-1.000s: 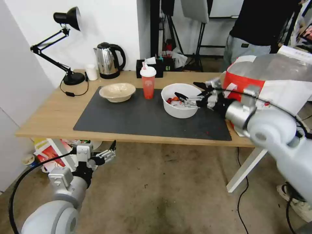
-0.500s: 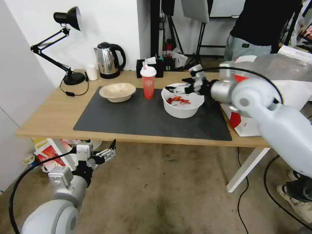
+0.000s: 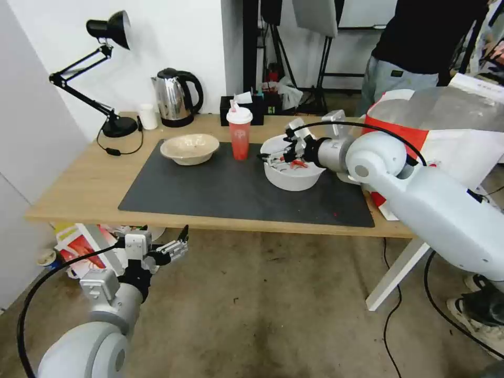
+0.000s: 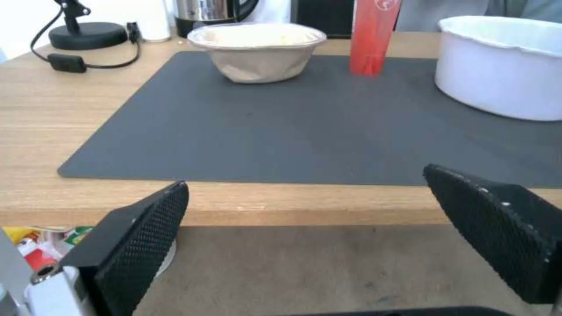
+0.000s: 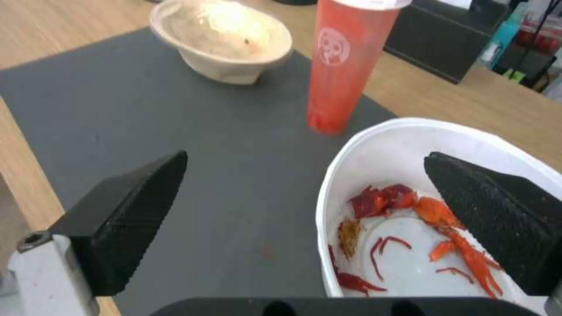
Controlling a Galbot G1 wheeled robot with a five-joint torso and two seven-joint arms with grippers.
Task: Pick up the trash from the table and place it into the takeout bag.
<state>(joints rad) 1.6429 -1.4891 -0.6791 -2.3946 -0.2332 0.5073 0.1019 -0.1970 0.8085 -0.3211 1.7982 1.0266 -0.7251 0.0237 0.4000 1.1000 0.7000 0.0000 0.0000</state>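
Three bits of trash sit on the mat [image 3: 220,191]: beige bowl [image 3: 190,148] at 10 o'clock, red cup [image 3: 239,132] at 12, white bowl [image 3: 291,168] at 2; right gripper [image 3: 276,154] hangs over the white bowl's rim, jaws apart; left gripper [image 3: 176,247] waits open off the table's near edge; bag [image 3: 446,136] stands at 3 o'clock.

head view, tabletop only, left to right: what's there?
desk lamp → small white cup → steel kettle → beige bowl → red lidded cup → white bowl with red shell scraps, right gripper open at its rim → takeout bag
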